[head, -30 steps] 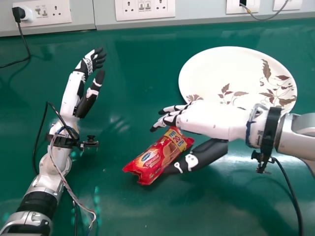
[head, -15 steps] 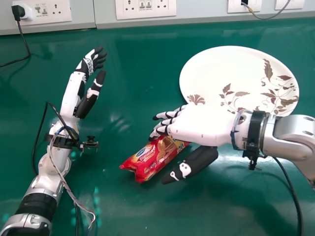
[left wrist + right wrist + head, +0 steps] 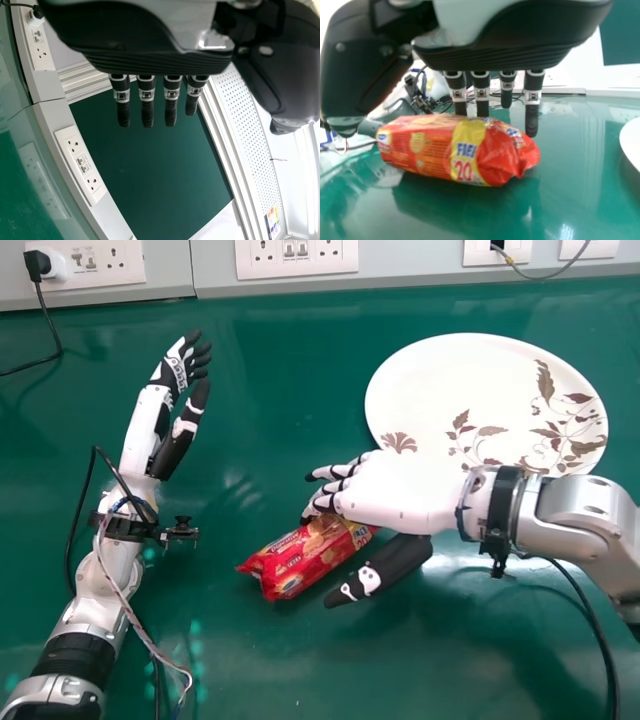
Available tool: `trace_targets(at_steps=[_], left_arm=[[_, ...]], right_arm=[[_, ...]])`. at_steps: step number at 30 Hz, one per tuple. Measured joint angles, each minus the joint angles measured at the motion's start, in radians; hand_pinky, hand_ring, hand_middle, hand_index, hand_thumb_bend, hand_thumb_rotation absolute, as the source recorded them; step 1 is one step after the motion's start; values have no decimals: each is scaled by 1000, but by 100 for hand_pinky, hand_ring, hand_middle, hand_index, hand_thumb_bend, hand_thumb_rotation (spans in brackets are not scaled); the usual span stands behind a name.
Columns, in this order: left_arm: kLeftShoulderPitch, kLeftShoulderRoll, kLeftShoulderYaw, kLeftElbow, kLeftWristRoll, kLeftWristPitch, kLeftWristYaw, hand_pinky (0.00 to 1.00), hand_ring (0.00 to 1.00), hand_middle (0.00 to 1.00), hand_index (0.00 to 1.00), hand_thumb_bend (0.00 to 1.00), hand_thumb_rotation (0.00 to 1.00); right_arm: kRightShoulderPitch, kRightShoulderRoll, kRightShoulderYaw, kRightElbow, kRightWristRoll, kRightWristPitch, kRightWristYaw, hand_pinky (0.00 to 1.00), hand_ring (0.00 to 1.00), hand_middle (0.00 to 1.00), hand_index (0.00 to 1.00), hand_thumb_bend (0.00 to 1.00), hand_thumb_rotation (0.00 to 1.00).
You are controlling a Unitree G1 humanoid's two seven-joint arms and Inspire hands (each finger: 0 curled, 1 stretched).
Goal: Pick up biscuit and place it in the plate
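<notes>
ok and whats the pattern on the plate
Brown leaves and stems on a white plate, best seen in the head view.

A glossy green table [image 3: 470, 660] is noted. Directly on it are supported a white plate [image 3: 450, 390], patterned with brown leaves, and a red biscuit packet [image 3: 300, 562].

Robotics lab, by its fittings

This looks like a robotics lab: two robot arms [image 3: 128, 440], one trailing loose wires [image 3: 152, 643], reach over a glossy green tabletop [image 3: 280, 670]. Socket panels [image 3: 297, 254] line the wall [image 3: 215, 265] behind the tabletop, a black plug [image 3: 37, 265] at one. Also beyond the tabletop are a dark green board [image 3: 155, 165] and a perforated panel [image 3: 250, 110].
</notes>
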Motion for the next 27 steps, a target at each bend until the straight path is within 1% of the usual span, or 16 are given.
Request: trace_targets(at_steps=[2, 3, 4, 5, 6, 7, 8, 9, 10, 12, 13, 14, 17, 22, 24, 27], left_arm=[[0, 0, 0, 0, 1, 0, 0, 86, 93, 96, 100, 77, 92], [0, 0, 0, 0, 0, 0, 0, 85, 93, 96, 100, 77, 92], [0, 0, 0, 0, 1, 0, 0, 85, 93, 96, 100, 77, 91], [0, 0, 0, 0, 1, 0, 0, 85, 94, 96, 100, 77, 91], [0, 0, 0, -1, 2, 0, 0, 85, 94, 96, 100, 76, 91], [0, 0, 0, -2, 2, 0, 0, 85, 95, 96, 100, 76, 91], [0, 0, 0, -2, 4, 0, 0, 85, 95, 96, 100, 74, 90], [0, 0, 0, -1, 8, 0, 2, 85, 95, 96, 100, 73, 90], [0, 0, 0, 0, 11, -1, 4, 85, 95, 96, 100, 73, 91], [-1, 0, 1, 5, 14, -3, 8, 86, 97, 97, 100, 73, 91], [-1, 0, 0, 5, 14, -5, 9, 86, 98, 97, 100, 73, 90], [-1, -1, 0, 5, 14, -5, 9, 85, 98, 97, 100, 74, 90], [-1, -1, 1, 0, 18, -2, 11, 85, 97, 98, 100, 74, 90], [-1, -2, 1, 1, 25, 0, 17, 85, 100, 98, 100, 73, 91], [-2, -2, 1, 5, 30, -1, 22, 85, 100, 98, 100, 72, 91], [-10, -2, 1, 20, 30, -14, 29, 85, 100, 97, 100, 73, 91]], right_arm=[[-2, 10, 5, 19, -37, -31, -40, 59, 72, 74, 73, 100, 18], [-3, 16, 7, 29, -55, -47, -66, 56, 69, 70, 70, 100, 9], [-4, 19, 8, 41, -76, -64, -92, 54, 67, 68, 68, 100, 5], [-4, 22, 10, 51, -96, -79, -117, 52, 65, 67, 66, 97, 3], [-5, 27, 12, 59, -116, -89, -142, 50, 62, 65, 64, 92, 1], [-6, 29, 14, 68, -138, -104, -167, 47, 59, 63, 62, 90, 0], [-8, 32, 15, 78, -166, -121, -200, 42, 54, 59, 60, 89, 0], [-11, 35, 16, 86, -195, -140, -235, 37, 47, 55, 55, 71, 0], [-17, 40, 18, 94, -228, -159, -273, 33, 44, 52, 51, 60, 0], [-33, 47, 23, 105, -281, -189, -334, 29, 41, 49, 49, 54, 0], [-39, 48, 27, 110, -299, -196, -353, 28, 41, 47, 50, 53, 0], [-44, 48, 30, 115, -317, -201, -365, 29, 42, 45, 50, 52, 0], [-61, 45, 33, 116, -352, -216, -387, 29, 43, 44, 50, 52, 0], [-71, 43, 34, 116, -371, -232, -413, 29, 43, 46, 50, 52, 0], [-71, 43, 34, 118, -374, -241, -428, 27, 41, 46, 51, 52, 0], [-71, 43, 33, 118, -374, -241, -441, 23, 38, 45, 52, 52, 0]])
